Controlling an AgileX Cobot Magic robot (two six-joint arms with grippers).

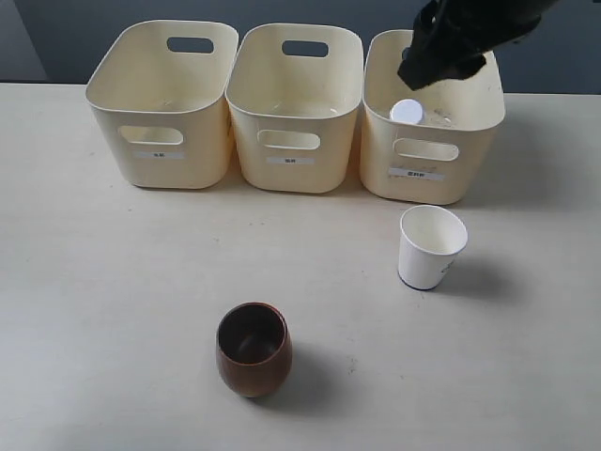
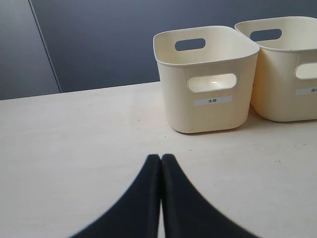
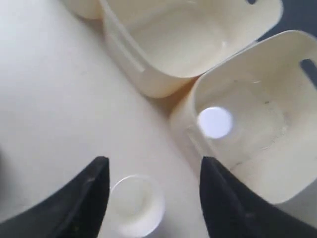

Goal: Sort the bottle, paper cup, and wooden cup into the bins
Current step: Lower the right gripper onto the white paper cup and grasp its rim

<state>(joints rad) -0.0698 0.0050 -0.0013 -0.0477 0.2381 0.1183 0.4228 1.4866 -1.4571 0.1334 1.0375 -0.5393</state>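
Note:
The clear bottle [image 1: 408, 114] stands inside the right bin [image 1: 430, 164], its white cap [image 3: 215, 122] showing from above. High over that bin hangs my right gripper [image 1: 439, 58], open and empty; in its wrist view [image 3: 154, 166] the fingers [image 3: 94, 183] frame the paper cup [image 3: 134, 205] far below. The white paper cup [image 1: 429, 246] stands upright on the table in front of the right bin. Nearer the front stands the dark wooden cup [image 1: 253, 347]. My left gripper [image 2: 161, 158] is shut on nothing, low over the table, facing the left bin [image 2: 208, 84].
Three cream bins line the back of the table: left bin [image 1: 161, 103], middle bin [image 1: 295, 108], and the right one. The left and middle bins look empty. A dark wall rises behind them.

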